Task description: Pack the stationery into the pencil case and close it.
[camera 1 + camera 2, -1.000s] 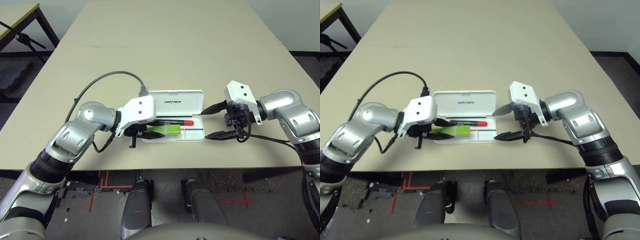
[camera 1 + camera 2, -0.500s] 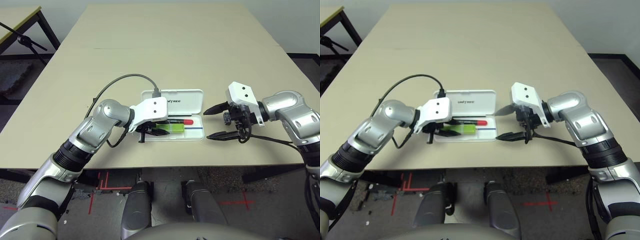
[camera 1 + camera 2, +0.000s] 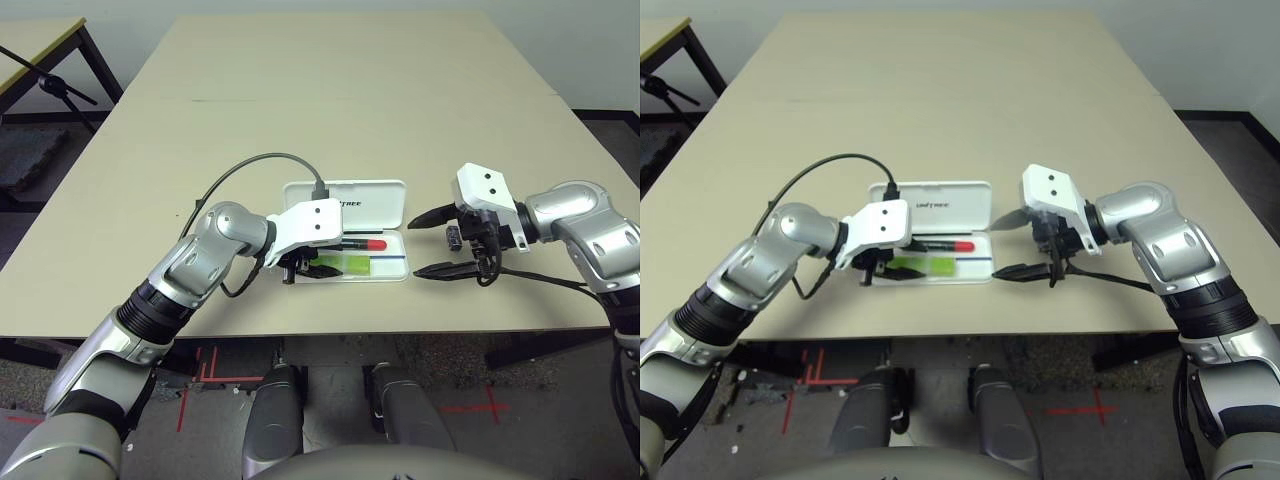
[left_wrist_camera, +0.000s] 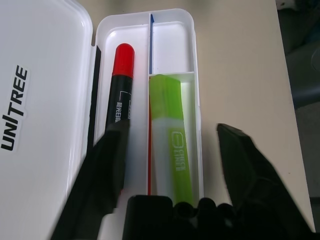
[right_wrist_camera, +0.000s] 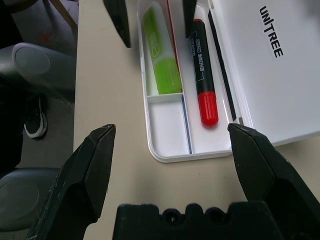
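Across the beige table, wide and bare at the far end, dark floor shows to both sides, with red tape marks on the floor below the near edge and a second table's black leg at the far left. Near the front edge sits the white pencil case, lid flipped back flat, UNITREE lettering up. The left gripper hangs over the tray's left end, fingers spread and released, nothing pinched between them. The right gripper waits just off the case's right end, fingers wide apart and empty.

Now the left wrist view: lime-green highlighter lying in the tray's near channel, red marker in the channel beside the lid, a red-and-blue stripe dividing them. From the head camera the arm covers much of that. The right wrist view adds the small end compartment, white and bare, beyond the highlighter's tip.
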You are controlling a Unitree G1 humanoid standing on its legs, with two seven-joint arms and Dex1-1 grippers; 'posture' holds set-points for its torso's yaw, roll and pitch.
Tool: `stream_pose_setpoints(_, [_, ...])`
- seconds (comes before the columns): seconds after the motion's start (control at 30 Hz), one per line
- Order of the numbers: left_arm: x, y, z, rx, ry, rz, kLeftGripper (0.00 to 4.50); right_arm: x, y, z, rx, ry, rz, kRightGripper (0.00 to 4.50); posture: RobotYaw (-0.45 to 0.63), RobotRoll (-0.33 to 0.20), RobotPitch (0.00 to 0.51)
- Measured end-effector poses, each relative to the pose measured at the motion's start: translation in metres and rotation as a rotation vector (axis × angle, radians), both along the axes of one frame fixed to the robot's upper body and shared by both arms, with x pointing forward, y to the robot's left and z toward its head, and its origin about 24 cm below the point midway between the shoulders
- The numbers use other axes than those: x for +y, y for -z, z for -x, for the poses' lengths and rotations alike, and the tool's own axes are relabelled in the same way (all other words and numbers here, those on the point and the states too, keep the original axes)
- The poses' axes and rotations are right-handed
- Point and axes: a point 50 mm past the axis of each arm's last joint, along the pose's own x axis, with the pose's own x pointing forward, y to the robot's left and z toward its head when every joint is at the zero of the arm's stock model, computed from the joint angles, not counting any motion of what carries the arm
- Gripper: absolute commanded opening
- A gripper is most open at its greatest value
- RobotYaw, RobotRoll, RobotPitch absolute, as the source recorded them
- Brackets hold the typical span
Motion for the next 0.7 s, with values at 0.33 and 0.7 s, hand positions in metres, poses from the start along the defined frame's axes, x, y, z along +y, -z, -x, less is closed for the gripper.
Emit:
stream_pose_setpoints(0.33, [0.035, -0.044, 0.020, -0.046, -0.003, 0.061, 4.48, -0.002, 0.000, 0.000, 0.007, 0.010, 0.007, 4.50, -0.04, 0.000, 0.125])
stream_pose_setpoints(0.7, [0.064, -0.079, 0.031, -0.095, -0.071, 0.120, 4.48, -0.016, 0.016, 0.007, 0.081, 0.115, -0.026, 4.50, -0.02, 0.000, 0.141])
